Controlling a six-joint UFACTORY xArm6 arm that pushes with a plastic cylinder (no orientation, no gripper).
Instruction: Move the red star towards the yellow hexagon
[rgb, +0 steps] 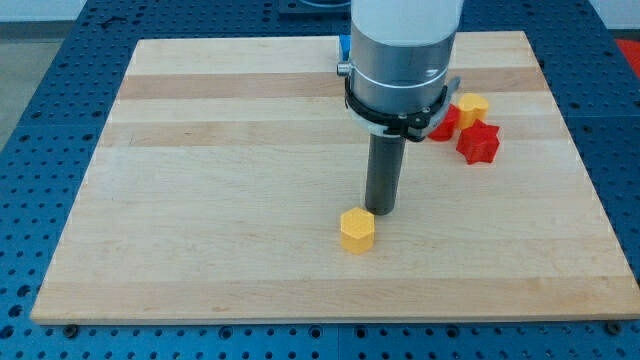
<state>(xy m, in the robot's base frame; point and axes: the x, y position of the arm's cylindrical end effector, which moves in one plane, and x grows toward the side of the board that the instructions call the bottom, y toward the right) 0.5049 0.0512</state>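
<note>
The yellow hexagon (356, 230) lies on the wooden board (220, 200) a little below the middle. My tip (381, 211) is down on the board just to the upper right of it, close to it or touching. The red star (478, 142) lies at the view's upper right, well away from the tip. Another red block (442, 124) sits just left of it, partly hidden behind the arm, so its shape is unclear. A small yellow block (472, 107) lies just above the two red ones.
A blue block (343, 46) peeks out at the board's top edge, mostly hidden behind the arm's wide grey body (400, 50). The board rests on a blue perforated table (40, 150).
</note>
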